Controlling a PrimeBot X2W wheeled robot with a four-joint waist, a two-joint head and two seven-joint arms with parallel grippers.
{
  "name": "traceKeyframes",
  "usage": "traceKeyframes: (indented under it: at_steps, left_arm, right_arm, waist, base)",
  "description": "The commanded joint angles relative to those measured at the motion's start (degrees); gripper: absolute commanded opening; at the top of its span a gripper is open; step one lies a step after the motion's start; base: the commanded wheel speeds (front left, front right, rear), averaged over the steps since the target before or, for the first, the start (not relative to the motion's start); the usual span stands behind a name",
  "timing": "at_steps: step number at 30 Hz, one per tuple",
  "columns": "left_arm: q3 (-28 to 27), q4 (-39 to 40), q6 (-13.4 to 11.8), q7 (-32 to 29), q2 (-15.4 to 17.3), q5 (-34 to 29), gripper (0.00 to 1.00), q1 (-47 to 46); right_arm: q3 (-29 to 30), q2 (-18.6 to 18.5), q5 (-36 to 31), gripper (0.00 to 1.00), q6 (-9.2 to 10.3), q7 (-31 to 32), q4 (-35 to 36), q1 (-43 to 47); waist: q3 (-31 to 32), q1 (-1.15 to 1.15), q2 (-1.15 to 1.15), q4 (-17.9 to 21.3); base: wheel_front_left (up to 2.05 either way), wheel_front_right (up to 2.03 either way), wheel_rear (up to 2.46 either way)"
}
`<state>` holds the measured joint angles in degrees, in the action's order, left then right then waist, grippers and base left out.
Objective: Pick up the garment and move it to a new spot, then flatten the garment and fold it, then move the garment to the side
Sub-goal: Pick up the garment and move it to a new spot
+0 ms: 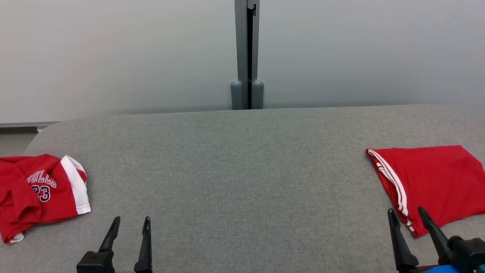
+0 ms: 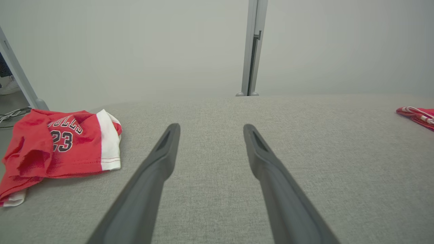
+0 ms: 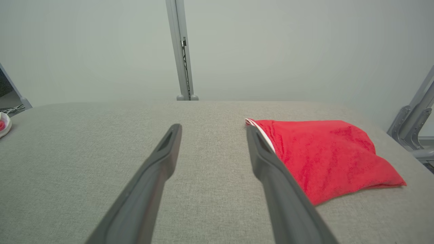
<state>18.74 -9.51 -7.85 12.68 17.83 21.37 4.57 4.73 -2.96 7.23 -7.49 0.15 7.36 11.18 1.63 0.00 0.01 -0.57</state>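
Note:
A crumpled red garment [image 1: 38, 189] with white trim and a printed "23" lies at the table's left edge; the left wrist view has it [image 2: 61, 145] left of my fingers. A second red garment [image 1: 435, 178] with white stripes lies folded flat at the right, also seen as a sliver [image 2: 418, 115] and large [image 3: 325, 152]. My left gripper [image 1: 132, 219] is open over bare cloth, right of the crumpled garment [image 2: 211, 126]. My right gripper [image 1: 405, 209] is open at the folded garment's near left edge [image 3: 213, 126]. Neither holds anything.
The grey fabric-covered table [image 1: 242, 170] has a rounded far-left corner and a far edge against a pale wall. A grey post [image 1: 247, 57] stands behind the middle. A metal frame [image 3: 412, 125] stands off the table's right end.

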Motion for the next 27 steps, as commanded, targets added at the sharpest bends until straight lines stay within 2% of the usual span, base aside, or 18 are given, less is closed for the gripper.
traceKeyframes:
  at_steps: [1,6,14,15,20,27]
  left_arm:
    - [-0.12,0.18,-0.11,-0.08,0.22,0.31,1.0,-0.62]
    - [-0.04,0.42,0.21,0.23,0.19,0.18,1.0,-2.33]
    - [-1.0,-1.05,0.43,1.37,-0.71,0.77,1.0,-5.9]
    - [-1.72,-1.7,0.47,1.69,-0.96,1.14,1.0,-6.61]
    - [-2.87,-2.46,0.54,2.19,-1.52,1.49,1.0,-7.81]
    - [-4.84,-3.51,0.87,2.5,-2.71,1.92,1.0,-9.75]
  right_arm:
    - [0.17,0.07,0.43,1.0,0.0,-0.39,0.32,0.68]
    - [-0.49,0.08,0.43,1.0,0.0,-0.52,1.18,0.4]
    - [-3.08,-0.07,-0.96,1.0,0.0,0.7,2.22,-2.56]
    - [-4.21,-0.21,-1.31,1.0,0.0,1.04,2.07,-3.62]
    - [-4.96,-0.71,-1.17,1.0,0.0,1.05,1.68,-5.08]
    - [-5.88,-1.46,-1.26,1.0,0.0,1.7,2.39,-7.21]
  waist:
    - [-0.23,0.0,-0.01,-0.75]
    - [-1.23,0.0,-0.01,-4.95]
    - [-2.28,0.0,-0.01,-14.58]
    - [-2.42,0.0,-0.01,-17.34]
    - [-3.05,0.0,-0.01,-20.6]
    - [-6.21,0.0,-0.01,-21.64]
  base:
    - [0.0,0.0,0.0]
    - [0.0,0.0,0.0]
    - [0.0,0.0,0.0]
    - [0.0,0.0,0.0]
    - [0.0,0.0,0.0]
    - [0.0,0.0,0.0]
